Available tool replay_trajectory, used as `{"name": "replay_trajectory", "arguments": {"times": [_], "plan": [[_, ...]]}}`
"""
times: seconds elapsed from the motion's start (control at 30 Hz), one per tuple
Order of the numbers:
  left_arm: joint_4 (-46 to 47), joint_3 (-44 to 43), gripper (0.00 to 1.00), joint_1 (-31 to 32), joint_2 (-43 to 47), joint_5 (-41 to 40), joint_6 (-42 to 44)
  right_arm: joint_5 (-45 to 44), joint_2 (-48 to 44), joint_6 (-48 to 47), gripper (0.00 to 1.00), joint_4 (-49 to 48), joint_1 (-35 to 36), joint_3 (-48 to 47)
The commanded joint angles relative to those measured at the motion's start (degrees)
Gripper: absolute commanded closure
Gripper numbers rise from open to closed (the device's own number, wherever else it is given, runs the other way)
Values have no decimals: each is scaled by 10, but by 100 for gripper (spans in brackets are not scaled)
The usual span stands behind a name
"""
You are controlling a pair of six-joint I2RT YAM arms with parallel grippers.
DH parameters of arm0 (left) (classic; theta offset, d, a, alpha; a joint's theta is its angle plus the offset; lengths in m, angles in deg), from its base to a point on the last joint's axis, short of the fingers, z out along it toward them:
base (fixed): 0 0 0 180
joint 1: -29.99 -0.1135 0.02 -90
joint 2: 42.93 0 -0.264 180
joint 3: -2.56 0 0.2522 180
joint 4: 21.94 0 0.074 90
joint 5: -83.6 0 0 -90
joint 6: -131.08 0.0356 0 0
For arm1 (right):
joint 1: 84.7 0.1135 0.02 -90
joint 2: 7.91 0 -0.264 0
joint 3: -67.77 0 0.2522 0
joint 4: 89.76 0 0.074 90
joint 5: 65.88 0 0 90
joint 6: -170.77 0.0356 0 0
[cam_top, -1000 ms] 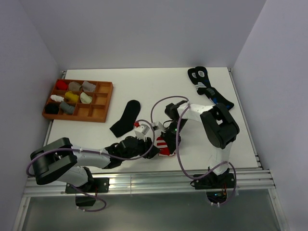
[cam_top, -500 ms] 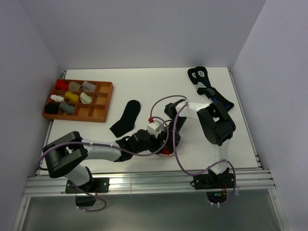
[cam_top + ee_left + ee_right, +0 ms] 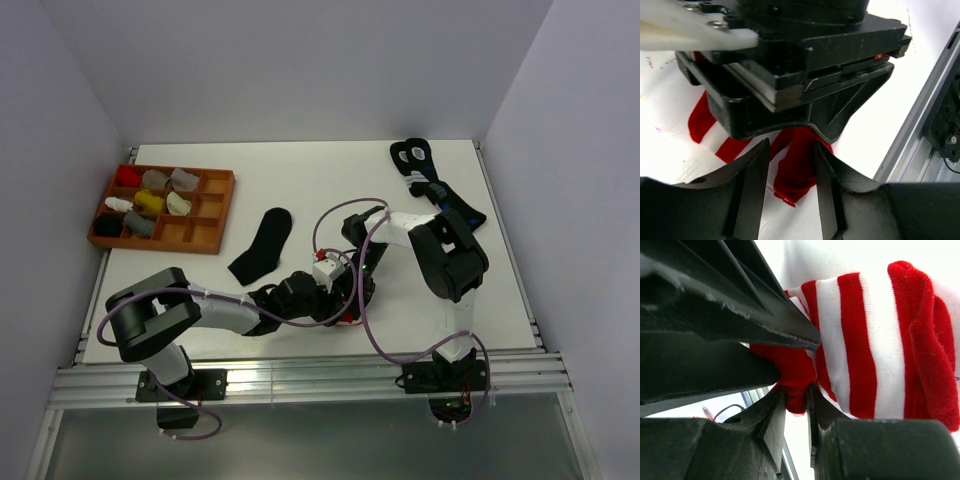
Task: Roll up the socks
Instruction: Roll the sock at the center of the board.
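Left gripper (image 3: 791,150) is sitting further right than before, straddling the striped sock (image 3: 855,340) at its red end, clamp unclear. Right gripper (image 3: 796,392) is pinching that end tight.

No legible text, brand, number or sign in any view. Small red sticker (image 3: 881,56) on black housing (image 3: 805,65) in left wrist view: print too small to read. Faint purplish marks (image 3: 650,62) on white table (image 3: 665,150): no letters can be made out. Overhead view too coarse for any lettering on arms or tray.
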Motion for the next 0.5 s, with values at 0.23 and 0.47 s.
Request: {"name": "replay_trajectory", "arguments": {"times": [0.23, 0.47], "plan": [[56, 16, 54, 3, -34, 63, -21, -63, 19, -2, 80, -42, -3, -5], [94, 37, 50, 3, -30, 86, -38, -66, 18, 0, 80, -48, -4, 2]]}}
